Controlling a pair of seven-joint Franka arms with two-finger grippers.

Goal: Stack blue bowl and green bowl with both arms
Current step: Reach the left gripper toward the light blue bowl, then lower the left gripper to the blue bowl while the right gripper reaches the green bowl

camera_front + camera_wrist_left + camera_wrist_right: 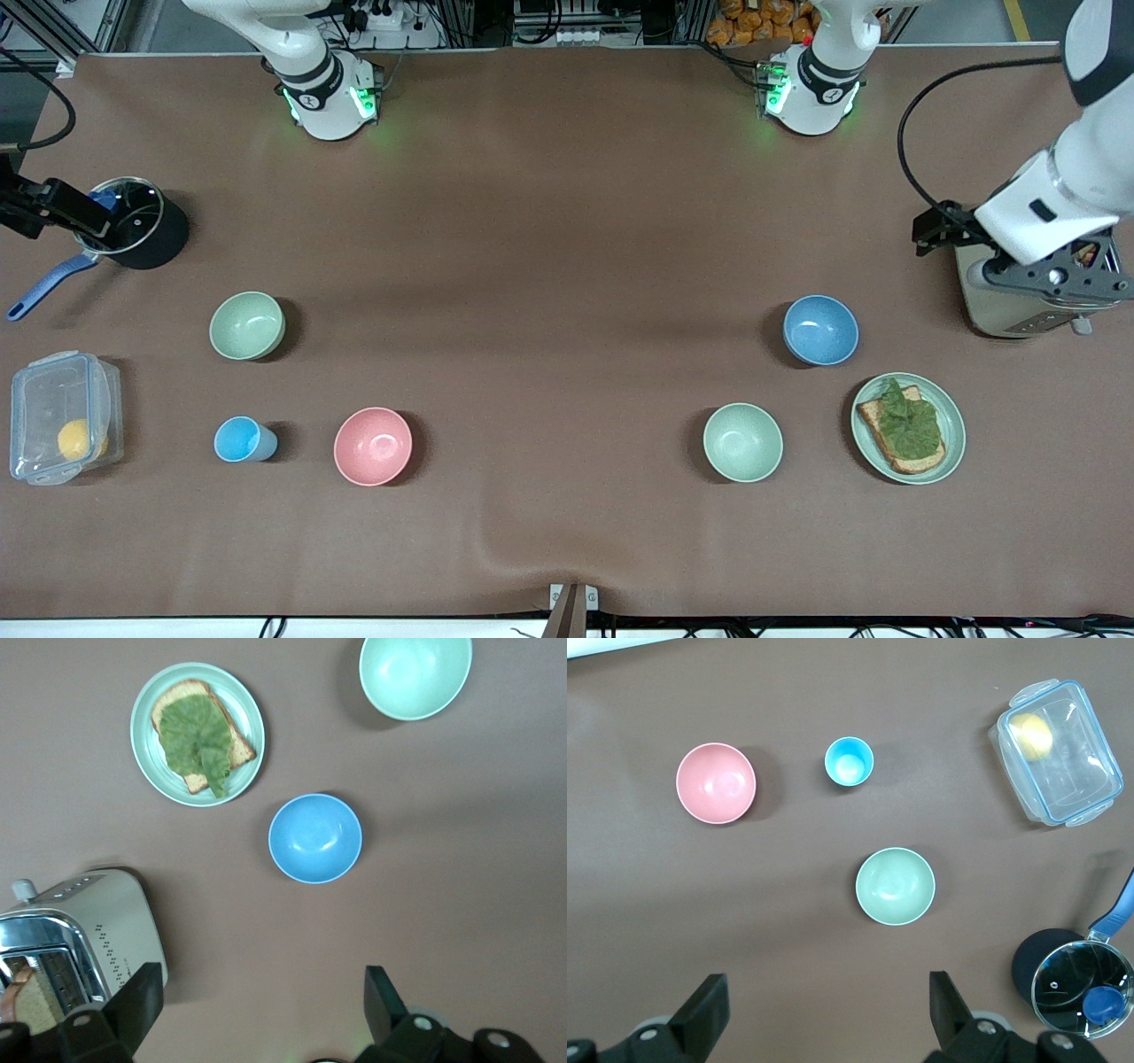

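The blue bowl [820, 330] sits untouched on the worktop near the open, empty left end effector [257, 997], the green bowl [247, 325] near the open, empty right end effector [826, 1003], so all stacking remains.

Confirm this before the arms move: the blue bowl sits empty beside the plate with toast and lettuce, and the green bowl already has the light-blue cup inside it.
Wrong on the cup. In the front view the light-blue cup stands on the table beside the pink bowl, and the green bowl is empty. The blue bowl is indeed empty beside the plate.
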